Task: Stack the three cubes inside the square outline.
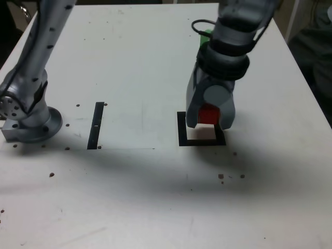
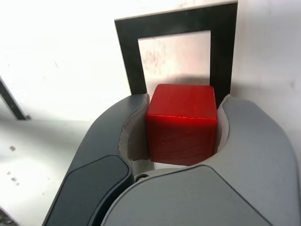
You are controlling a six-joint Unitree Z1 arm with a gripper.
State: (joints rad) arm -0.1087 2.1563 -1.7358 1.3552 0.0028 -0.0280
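My gripper (image 1: 209,118) is shut on a red cube (image 1: 208,114), which sits between its two grey fingers (image 2: 117,136). The cube (image 2: 181,123) hangs over the square outline (image 1: 182,136), a thick black frame with a white centre, at the frame's far side in the exterior view. I cannot tell whether the cube touches the table. In the wrist view the outline (image 2: 128,52) shows just beyond the cube. A green cube (image 1: 205,36) peeks out behind the arm, farther back on the table and mostly hidden.
A straight black strip (image 1: 96,125) lies on the white table (image 1: 129,62) toward the exterior view's left. The arm's base (image 1: 31,124) stands at the left edge. Small dark specks dot the table.
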